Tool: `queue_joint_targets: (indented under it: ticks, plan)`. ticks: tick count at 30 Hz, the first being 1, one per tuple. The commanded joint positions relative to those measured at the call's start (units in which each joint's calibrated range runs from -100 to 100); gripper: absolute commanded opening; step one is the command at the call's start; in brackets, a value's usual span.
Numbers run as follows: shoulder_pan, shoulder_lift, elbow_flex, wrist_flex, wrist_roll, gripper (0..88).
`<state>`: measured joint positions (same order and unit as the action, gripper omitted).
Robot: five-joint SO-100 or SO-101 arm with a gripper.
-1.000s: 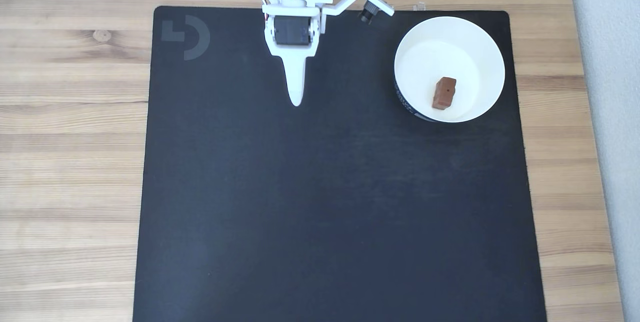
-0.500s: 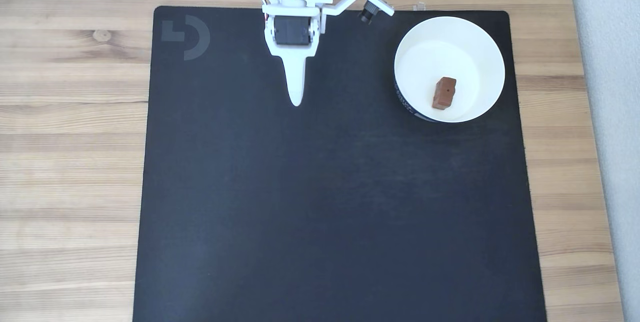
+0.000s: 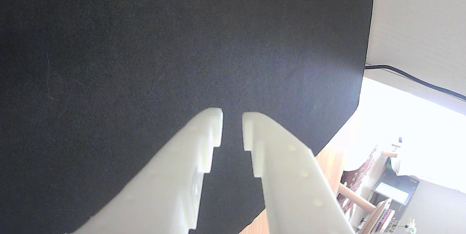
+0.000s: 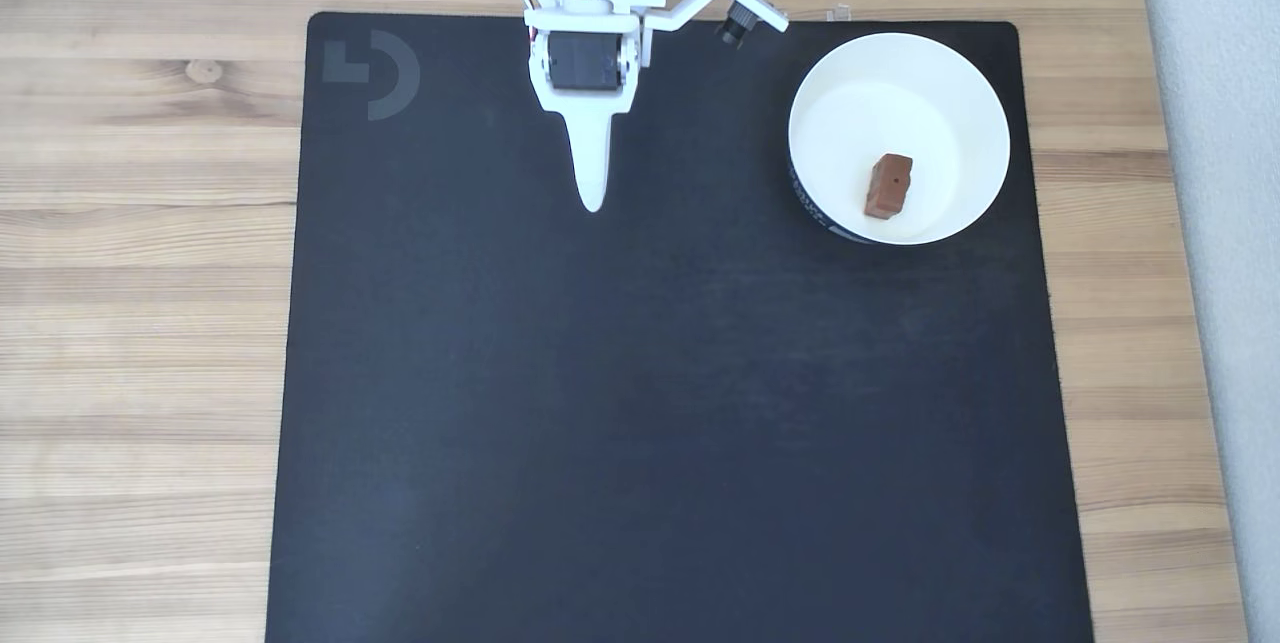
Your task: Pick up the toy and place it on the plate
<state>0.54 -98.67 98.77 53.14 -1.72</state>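
The toy [image 4: 888, 185], a small reddish-brown block, lies inside the plate [image 4: 845, 93], a round white dish at the mat's upper right in the fixed view. My white gripper [image 4: 592, 203] points down the mat at the top centre, well to the left of the plate and apart from it. In the wrist view the gripper [image 3: 232, 117] hangs over bare black mat. Its jaws stand nearly together, with only a narrow slit between the tips and nothing held.
A large black mat [image 4: 650, 403] covers the wooden table [image 4: 140, 323]. The mat's edge, a wall and a dark cable [image 3: 418, 79] show at the right of the wrist view. The arm's base and wires sit at the top of the fixed view.
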Motion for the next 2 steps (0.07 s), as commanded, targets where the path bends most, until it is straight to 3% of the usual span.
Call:
queue_joint_targets:
  ticks: [1,2]
  plan:
    - [0.0,-0.58,0.78,-0.22,-0.15,2.7]
    - [0.0,-0.58,0.78,-0.22,-0.15,2.7]
